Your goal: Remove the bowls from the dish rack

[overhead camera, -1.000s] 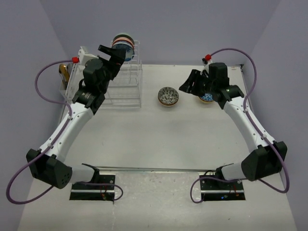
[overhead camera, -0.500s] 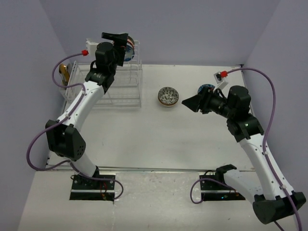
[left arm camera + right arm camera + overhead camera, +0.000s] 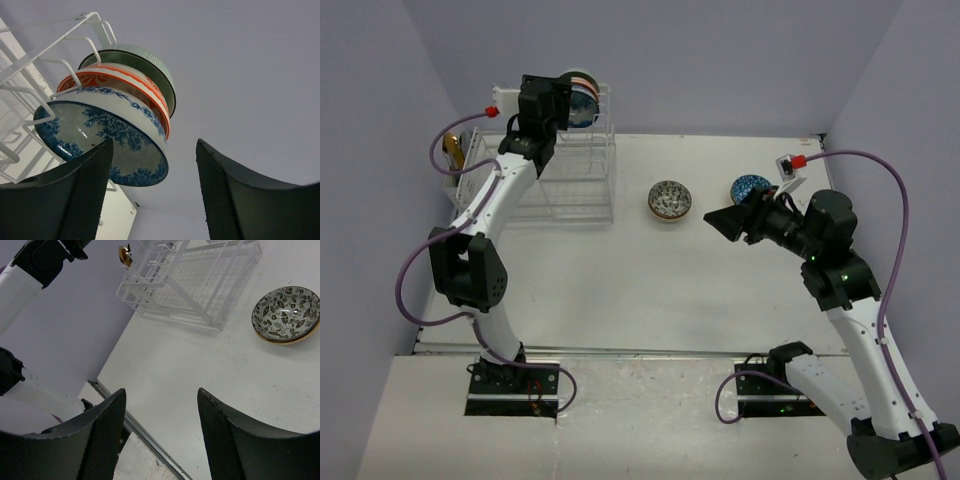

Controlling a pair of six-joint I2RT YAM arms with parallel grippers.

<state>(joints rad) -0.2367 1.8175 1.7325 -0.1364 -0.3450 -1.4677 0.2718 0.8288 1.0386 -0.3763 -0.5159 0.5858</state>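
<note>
Left gripper (image 3: 152, 161): jaws wide, empty; now nearer the racked bowls (image 3: 115, 131), upper left.
Racked bowls: three, on edge in the dish rack (image 3: 575, 185) tower.
Right gripper (image 3: 161, 399): jaws wide, empty; drawn back right, uncovering blue bowl (image 3: 752, 185).
Patterned bowl (image 3: 669, 199): centre of table (image 3: 620, 280), unmoved.

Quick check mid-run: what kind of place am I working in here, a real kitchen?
Probably a lab robot cell, not a kitchen: plain lavender walls box in a white table, and the only kitchenware is a wire dish rack, a few bowls and some utensils.
</note>
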